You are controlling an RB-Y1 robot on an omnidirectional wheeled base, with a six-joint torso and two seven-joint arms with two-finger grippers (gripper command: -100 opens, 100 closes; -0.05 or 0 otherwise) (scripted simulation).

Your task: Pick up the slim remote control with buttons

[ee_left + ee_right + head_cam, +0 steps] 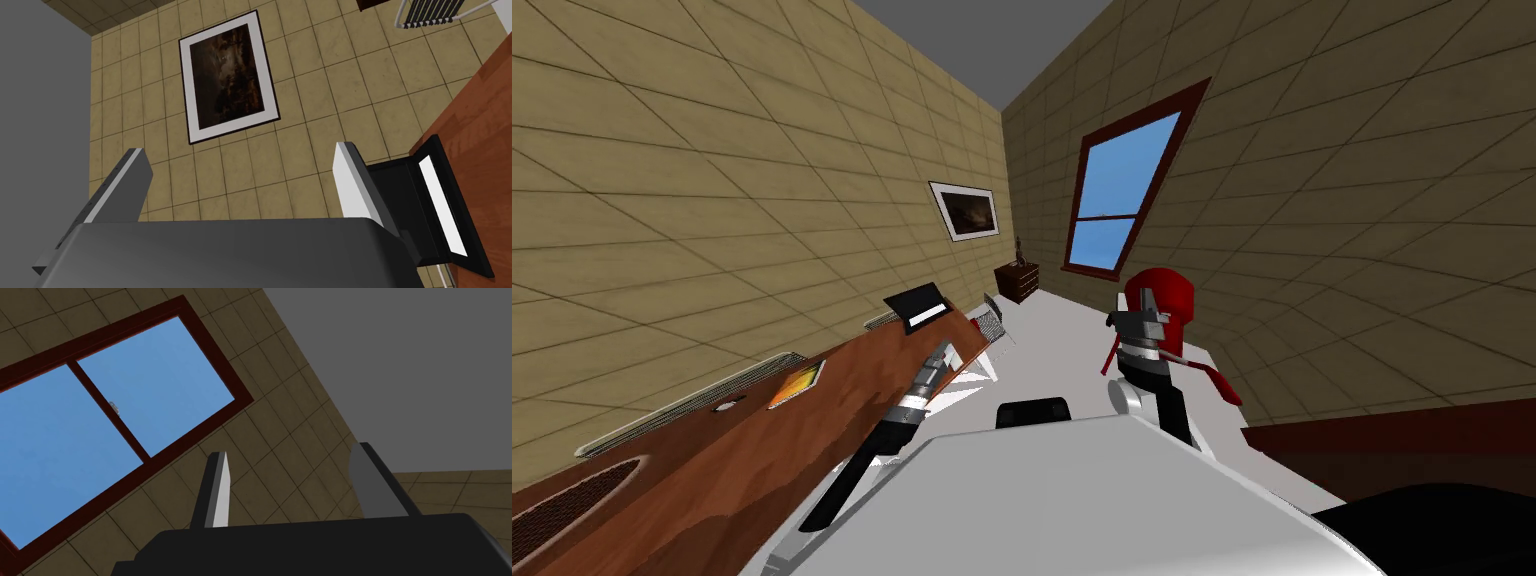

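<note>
A small, slim pale object (726, 405), too small to make out buttons on, lies flat on the brown wooden table (762, 450), close to the wall side. My left gripper (944, 352) hangs over the table's far end, well beyond that object and near the open black laptop (922, 306). In the left wrist view its fingers (239, 150) stand wide open with nothing between them, and the laptop (440, 200) lies just past one finger. My right gripper (1137, 300) is raised in front of a red chair; its fingers (291, 452) are open and hold nothing.
An orange-covered book or tablet (797, 383) lies on the table between the pale object and the laptop. A dark oval mat (562, 505) is at the near end. A white wire chair (994, 322), a red chair (1167, 295) and a dark dresser (1017, 280) stand beyond.
</note>
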